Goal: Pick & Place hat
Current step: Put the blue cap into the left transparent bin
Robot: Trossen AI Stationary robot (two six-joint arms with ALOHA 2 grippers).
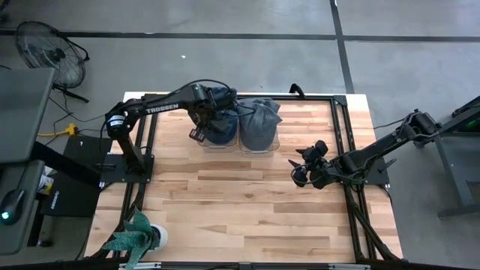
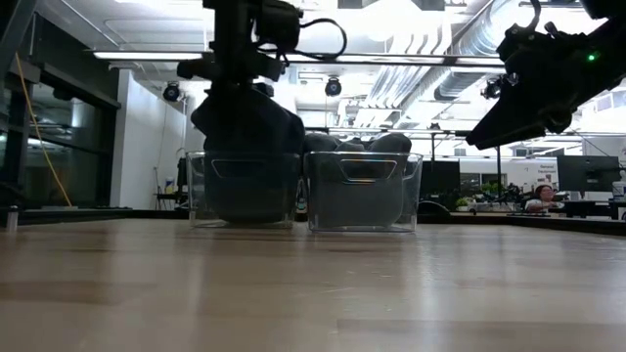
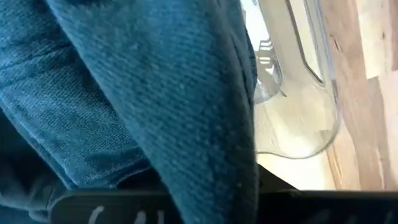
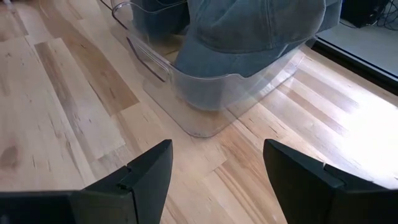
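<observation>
Denim hat point(image 3: 155, 93) sits clamped in left hand point(image 1: 204, 120) over clear plastic bin point(image 2: 243, 191).

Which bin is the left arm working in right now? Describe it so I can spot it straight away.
Look to the far edge of the wooden table, where two clear plastic bins stand side by side. It is the left bin, holding a dark blue hat gripped by the left gripper; the right bin holds a paler grey-blue hat with no gripper over it.

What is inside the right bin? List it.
The right bin holds a grey-blue hat, its crown rising above the rim. Anything beneath the hat is covered. The open right gripper hovers nearby, apart from it.
</observation>
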